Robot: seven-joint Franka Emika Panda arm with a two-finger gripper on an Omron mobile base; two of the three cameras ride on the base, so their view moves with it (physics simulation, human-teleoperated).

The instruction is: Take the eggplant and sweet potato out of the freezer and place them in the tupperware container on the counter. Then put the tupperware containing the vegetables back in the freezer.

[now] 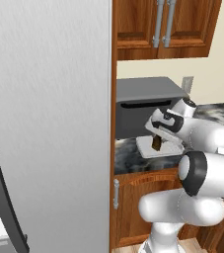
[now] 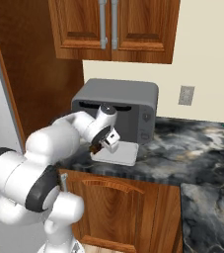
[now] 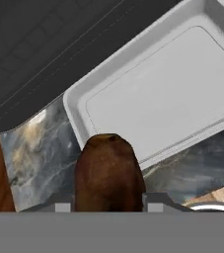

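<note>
We see a brown, rough sweet potato (image 3: 108,173) against a whitish container (image 3: 158,94). The bench (image 2: 182,148) is dark grey-black marbled stone with pale streaks. Reddish-brown wooden cabinets (image 2: 118,197) sit under it, a grey toaster oven (image 2: 128,99) on it, beside a pale-grey freezer (image 1: 49,113).

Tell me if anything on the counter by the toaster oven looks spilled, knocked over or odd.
Nothing stands out. The tupperware container sits flat and empty on the counter in front of the toaster oven. The pincer holds the sweet potato above the container's near rim.
</note>
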